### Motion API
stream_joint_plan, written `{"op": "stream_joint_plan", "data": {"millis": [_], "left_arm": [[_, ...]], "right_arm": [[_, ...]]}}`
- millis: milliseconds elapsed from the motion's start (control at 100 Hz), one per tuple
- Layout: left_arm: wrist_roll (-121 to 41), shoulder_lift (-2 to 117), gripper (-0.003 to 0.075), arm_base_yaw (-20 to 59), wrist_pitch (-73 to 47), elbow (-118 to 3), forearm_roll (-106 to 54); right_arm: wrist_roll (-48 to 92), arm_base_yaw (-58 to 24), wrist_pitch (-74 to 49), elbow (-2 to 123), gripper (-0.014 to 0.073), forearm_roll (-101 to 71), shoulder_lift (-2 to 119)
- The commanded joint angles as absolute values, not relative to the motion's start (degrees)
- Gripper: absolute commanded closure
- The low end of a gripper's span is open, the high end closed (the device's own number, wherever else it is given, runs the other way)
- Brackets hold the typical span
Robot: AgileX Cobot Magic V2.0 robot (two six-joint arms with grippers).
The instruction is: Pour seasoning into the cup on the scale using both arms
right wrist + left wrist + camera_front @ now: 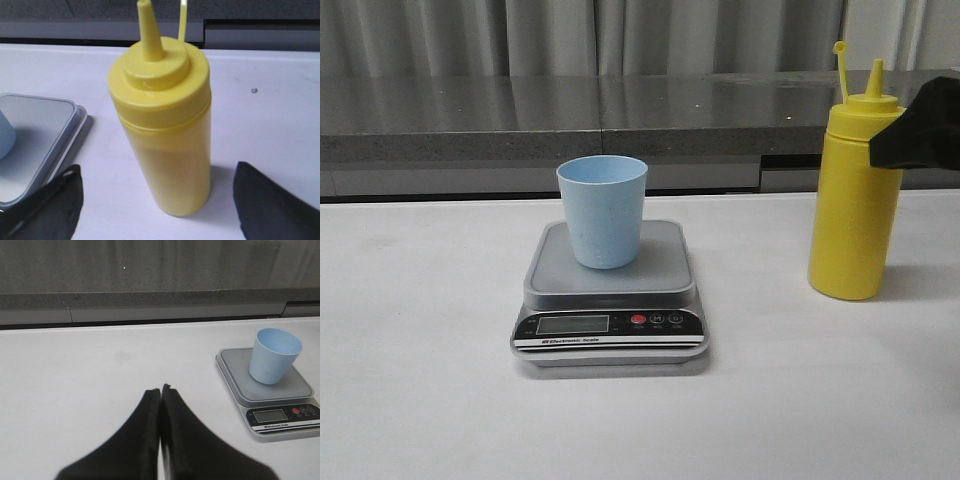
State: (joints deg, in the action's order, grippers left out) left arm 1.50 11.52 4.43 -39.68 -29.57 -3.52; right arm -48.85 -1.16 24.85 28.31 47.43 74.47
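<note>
While the right end effector [157, 200] gapes around the seasoning [162, 125] — left end effector [160, 390] closed, empty — an off-centre squeeze could topple it.

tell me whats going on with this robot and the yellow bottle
The right gripper is open around the yellow seasoning bottle, one finger on each side, not yet closed on it. The bottle stands upright on the white table, nozzle uncapped. The pale blue cup sits on the scale, which is to the bottle's left. The left gripper is shut and holds nothing, off to the cup's left.

blue cup [602, 210] upright on scale [610, 295].
</note>
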Motion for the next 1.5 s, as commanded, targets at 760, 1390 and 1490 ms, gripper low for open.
{"op": "stream_joint_plan", "data": {"millis": [760,1390,1490], "left_arm": [[2.0,12.1,0.0741,4.3,-35.3,-31.0,-4.1],[2.0,12.1,0.0741,4.3,-35.3,-31.0,-4.1],[2.0,12.1,0.0741,4.3,-35.3,-31.0,-4.1]], "right_arm": [[-59.5,-1.0,5.4,18.5,0.0654,46.9,25.1],[-59.5,-1.0,6.5,17.8,0.0654,47.0,22.4],[-59.5,-1.0,6.5,17.7,0.0654,47.1,22.4]]}}
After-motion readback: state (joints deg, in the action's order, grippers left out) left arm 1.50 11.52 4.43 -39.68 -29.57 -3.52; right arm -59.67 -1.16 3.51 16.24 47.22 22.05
